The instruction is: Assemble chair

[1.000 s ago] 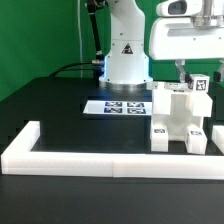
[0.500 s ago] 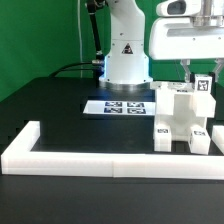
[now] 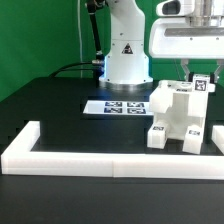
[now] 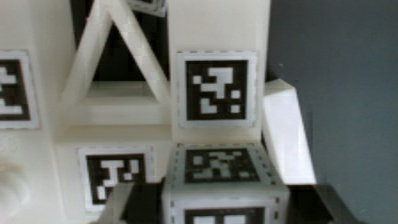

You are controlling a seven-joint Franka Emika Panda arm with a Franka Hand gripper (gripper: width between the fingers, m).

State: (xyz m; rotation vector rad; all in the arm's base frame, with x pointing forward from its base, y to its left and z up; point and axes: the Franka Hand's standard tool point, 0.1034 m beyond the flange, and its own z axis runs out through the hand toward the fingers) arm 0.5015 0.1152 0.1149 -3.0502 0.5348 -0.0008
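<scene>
Tilted chair (image 3: 176, 120), top inside claw (image 3: 192, 76)

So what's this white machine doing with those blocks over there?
A robot arm is building a small chair out of chunky white tagged pieces. The chair stands on the black table, in the corner of a low white border wall, already joined into one blocky shape. The arm's fingers are down at its top and appear closed on a tagged post there. The flat marker board lies on the exterior view's left of the chair.
</scene>
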